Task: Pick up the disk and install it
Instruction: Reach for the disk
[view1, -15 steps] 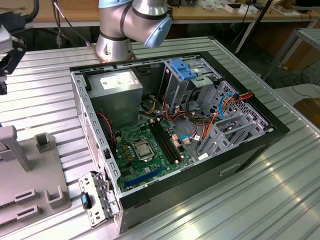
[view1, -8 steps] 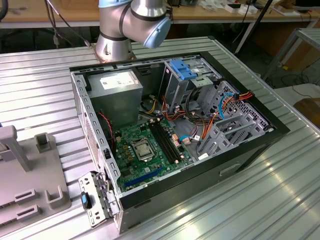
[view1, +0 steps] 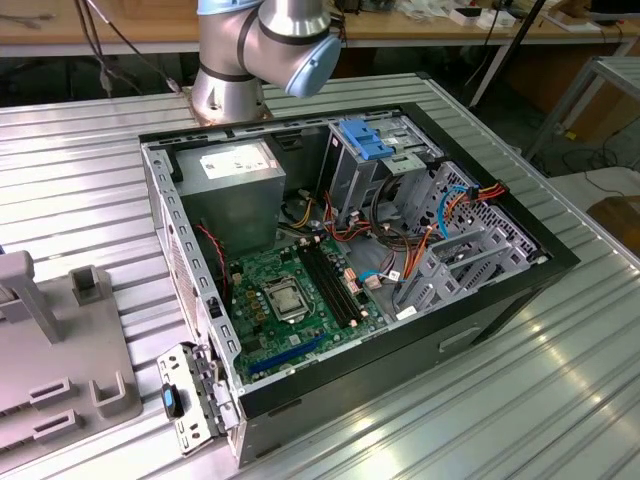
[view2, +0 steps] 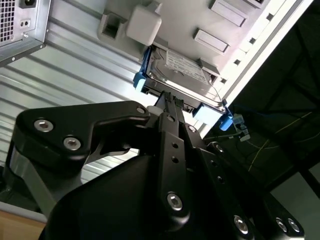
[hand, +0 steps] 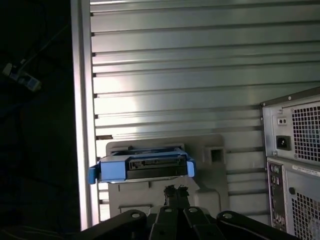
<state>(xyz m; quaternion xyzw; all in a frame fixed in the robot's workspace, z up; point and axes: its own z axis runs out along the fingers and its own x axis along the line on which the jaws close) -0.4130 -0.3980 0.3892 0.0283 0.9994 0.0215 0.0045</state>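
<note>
Flat dark rectangular hard disk in bright blue plastic rails (hand: 142, 167) sits raised on a pale grey plastic holder (hand: 215, 172) near the edge of the ribbed metal table (hand: 200, 75). Its connector edge faces the arm, likely so the exposed edge can be grabbed. Black two-finger gripper (hand: 175, 190) is just beside that edge in both wrist views, fingers looking pressed together and holding nothing. Nothing lies between gripper and disk. The open black-and-grey computer case (view1: 360, 250) lies on its side nearby, with orange cables (view1: 440, 240) crowding the metal drive cage (view1: 450, 260).
</note>
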